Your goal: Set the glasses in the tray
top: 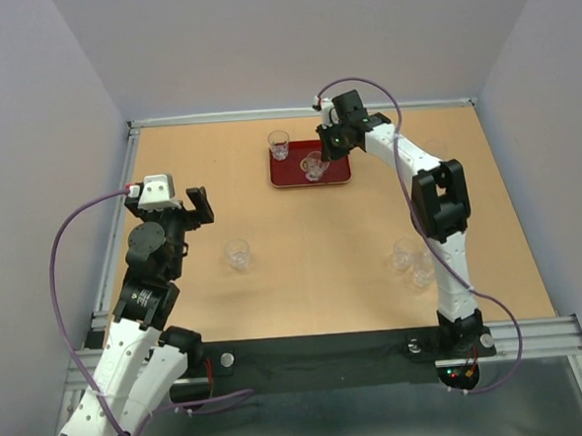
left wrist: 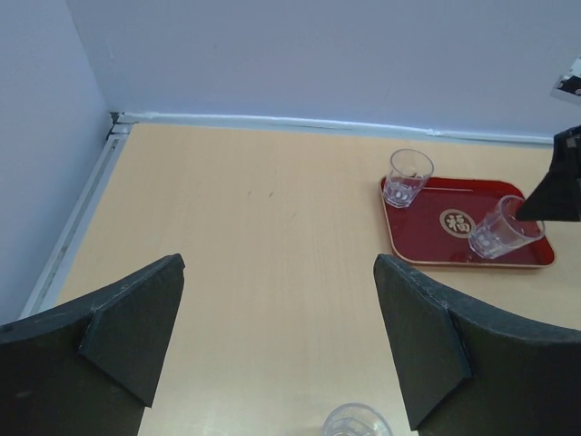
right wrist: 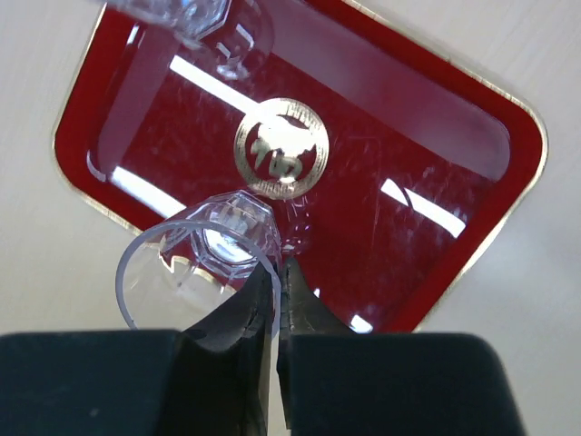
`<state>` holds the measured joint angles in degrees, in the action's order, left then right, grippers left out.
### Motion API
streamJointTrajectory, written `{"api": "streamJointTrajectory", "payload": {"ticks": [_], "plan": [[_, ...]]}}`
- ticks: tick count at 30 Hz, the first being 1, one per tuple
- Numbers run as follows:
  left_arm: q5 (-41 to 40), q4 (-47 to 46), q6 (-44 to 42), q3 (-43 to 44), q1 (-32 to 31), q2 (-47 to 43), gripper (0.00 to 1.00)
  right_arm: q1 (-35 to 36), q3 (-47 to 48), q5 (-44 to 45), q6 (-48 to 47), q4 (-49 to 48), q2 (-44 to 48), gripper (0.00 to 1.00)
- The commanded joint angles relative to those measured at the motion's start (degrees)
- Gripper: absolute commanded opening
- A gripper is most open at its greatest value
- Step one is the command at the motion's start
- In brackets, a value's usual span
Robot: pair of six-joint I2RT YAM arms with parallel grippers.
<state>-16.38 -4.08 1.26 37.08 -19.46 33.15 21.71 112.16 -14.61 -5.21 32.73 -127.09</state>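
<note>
The right end effector is pressed together on the wall of one glass. One finger is inside the rim and one outside, so the thin clear wall is pinched between them. This held glass hangs tilted over the tray, just beside the gold emblem. Whether its base touches the red floor cannot be told. A second glass stands upright in the tray's far-left corner.

The left end effector is spread wide and holds nothing. It sits over the left part of the counter, well apart from the tray. A lone glass stands on the counter near it. A pair of glasses stands close together at the near right, beside the right arm.

These tumblers look light, rigid and slick, and probably brittle if knocked or dropped. A pinch on one side of the rim carries the weight off-centre, which likely explains the lean. The glass may swing or slip if moved fast. It should be levelled and its base set flat on the tray floor before the fingers part, and kept clear of the second glass.

For those on the counter, the same hold seems best: one finger inside, one outside, just below the rim, with modest pressure. The pair stands so close that a finger going outside one could nudge the other, so the inside finger should lead.
</note>
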Motion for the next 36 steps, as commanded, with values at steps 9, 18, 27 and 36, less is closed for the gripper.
{"api": "streamJointTrajectory", "payload": {"ticks": [9, 18, 27, 36], "plan": [[-1.3, -3.5, -1.0, -0.7, 0.3, 0.9, 0.97, 2.0, 19.8, 12.0, 11.6, -3.0, -12.9, 0.01], [-0.7, -3.7, -1.0, -0.6, 0.6, 1.7, 0.97, 2.5, 23.5, 12.6, 12.4, -6.3, -16.5, 0.04], [-0.6, -3.7, -1.0, -0.6, 0.7, 1.7, 0.97, 2.9, 24.6, 14.1, 12.2, -9.0, -18.1, 0.19], [-0.6, -3.7, -0.9, -0.7, 0.8, 1.7, 0.97, 3.1, 25.1, 13.9, 11.5, -11.3, -18.0, 0.49]]}}
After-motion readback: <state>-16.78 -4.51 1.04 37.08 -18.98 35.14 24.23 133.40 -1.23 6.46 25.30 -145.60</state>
